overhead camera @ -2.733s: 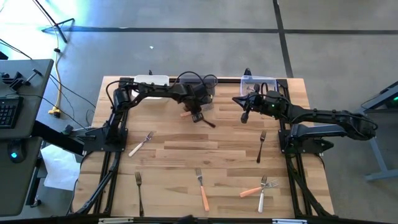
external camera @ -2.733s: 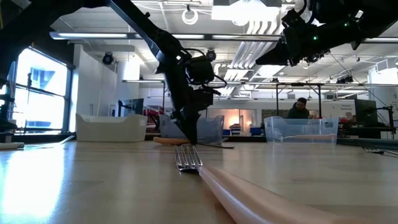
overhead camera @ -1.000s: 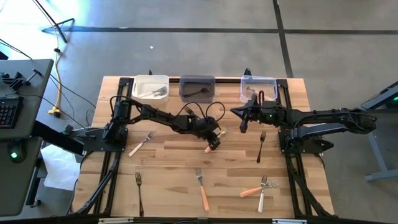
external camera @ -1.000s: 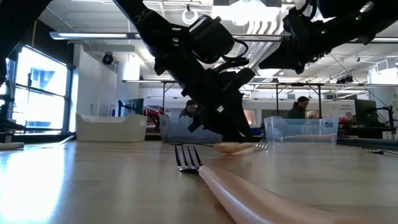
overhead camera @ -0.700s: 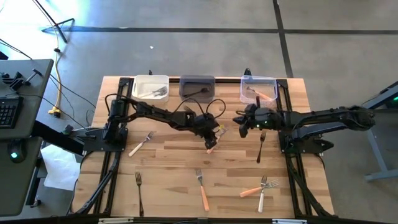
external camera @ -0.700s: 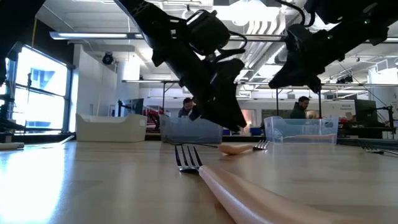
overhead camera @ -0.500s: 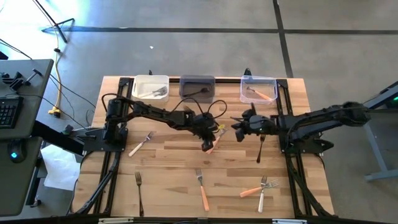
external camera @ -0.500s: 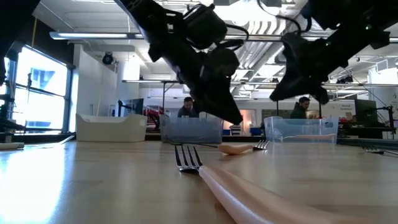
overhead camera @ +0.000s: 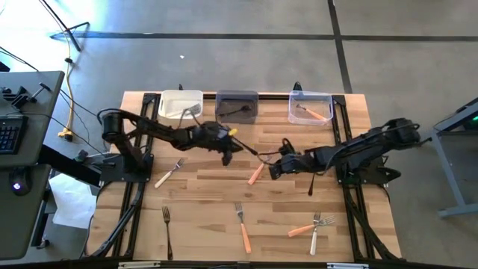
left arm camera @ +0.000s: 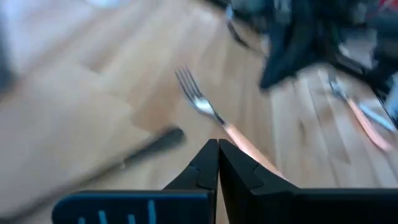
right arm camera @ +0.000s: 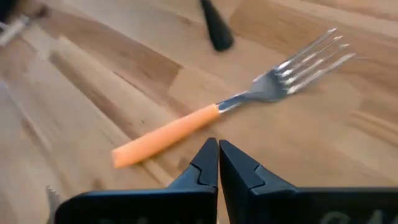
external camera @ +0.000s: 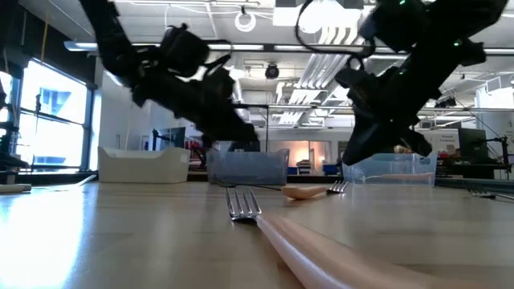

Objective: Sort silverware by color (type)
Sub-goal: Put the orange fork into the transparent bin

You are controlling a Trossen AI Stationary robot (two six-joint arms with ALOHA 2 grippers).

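Note:
An orange-handled fork (overhead camera: 256, 172) lies flat on the table's middle; it also shows in the right wrist view (right arm camera: 180, 132) and the left wrist view (left arm camera: 208, 112). A black fork (overhead camera: 248, 149) lies just beyond it. My right gripper (overhead camera: 273, 171) is shut and hovers low, just right of the orange fork's handle, touching nothing. My left gripper (overhead camera: 228, 152) is shut and empty, above the table to the left of the black fork. Other forks lie scattered on the near half.
At the far edge stand a white bin (overhead camera: 181, 104), a dark bin (overhead camera: 237, 105) and a clear bin (overhead camera: 311, 107) holding an orange fork. Loose forks: white-handled (overhead camera: 168, 173), black (overhead camera: 167, 229), orange (overhead camera: 243, 229), an orange and white pair (overhead camera: 310, 226), black (overhead camera: 314, 175).
My left gripper has drawn back from the orange fork, rising and going toward the table's far left. The orange fork stays flat on the table's middle. My right gripper has come down and toward the table's left and near side, ending beside the orange fork.

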